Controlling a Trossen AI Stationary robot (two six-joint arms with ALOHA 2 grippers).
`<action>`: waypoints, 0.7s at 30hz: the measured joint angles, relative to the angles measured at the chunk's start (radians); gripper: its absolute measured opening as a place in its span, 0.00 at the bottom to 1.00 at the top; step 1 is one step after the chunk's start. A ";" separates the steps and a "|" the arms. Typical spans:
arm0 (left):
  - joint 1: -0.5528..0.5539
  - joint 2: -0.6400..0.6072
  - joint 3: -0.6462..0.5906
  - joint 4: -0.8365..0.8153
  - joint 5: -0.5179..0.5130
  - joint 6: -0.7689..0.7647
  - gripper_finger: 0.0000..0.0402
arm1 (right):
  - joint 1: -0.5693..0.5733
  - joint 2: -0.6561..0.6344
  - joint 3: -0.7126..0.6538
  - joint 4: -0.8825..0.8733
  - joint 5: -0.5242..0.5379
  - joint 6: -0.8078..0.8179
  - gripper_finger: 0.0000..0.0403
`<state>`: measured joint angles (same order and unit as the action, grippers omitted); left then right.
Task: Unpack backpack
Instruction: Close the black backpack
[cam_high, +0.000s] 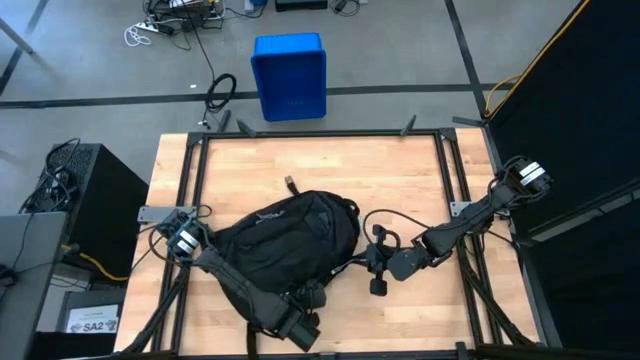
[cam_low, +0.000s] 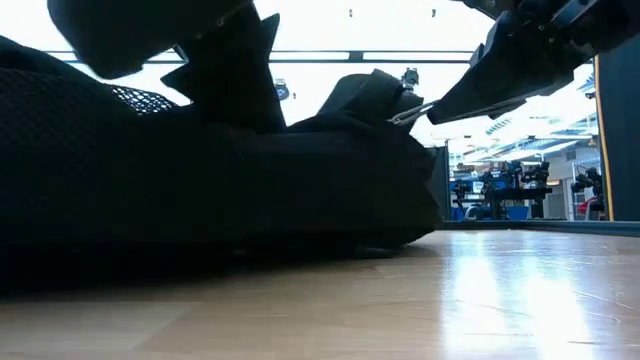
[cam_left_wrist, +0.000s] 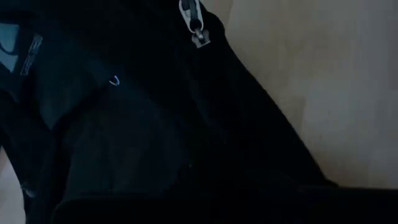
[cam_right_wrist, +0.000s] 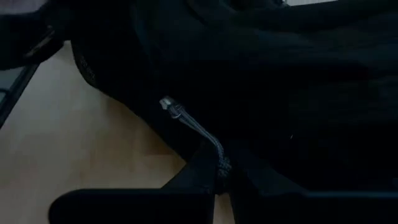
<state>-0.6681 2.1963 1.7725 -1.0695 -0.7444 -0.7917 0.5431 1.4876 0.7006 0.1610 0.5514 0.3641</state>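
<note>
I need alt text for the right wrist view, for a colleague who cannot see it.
The right hand is shut on a grey zipper pull cord at the edge of the black backpack, which fills most of the picture. Bare wooden table shows beside the bag.

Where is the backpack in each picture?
High view: the backpack lies mid-table, between both arms.
Low view: it fills the left and middle, resting on the table.
Left wrist view: it covers most of the picture.
Right wrist view: it fills the upper and right part.
Shared landmark: the wooden table, seen in all four.
</note>
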 joint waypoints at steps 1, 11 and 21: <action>0.000 0.000 0.000 -0.004 -0.002 0.000 0.00 | 0.001 0.000 0.000 0.003 0.000 0.000 0.00; -0.003 -0.037 0.046 -0.002 -0.171 0.088 0.09 | -0.001 -0.001 -0.001 0.035 -0.037 0.000 0.00; -0.003 -0.028 0.148 0.333 -0.103 0.345 0.41 | -0.004 -0.001 -0.001 0.040 -0.044 0.000 0.00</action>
<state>-0.6708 2.1687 1.9205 -0.7363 -0.8471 -0.4468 0.5387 1.4864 0.6994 0.2012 0.5077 0.3642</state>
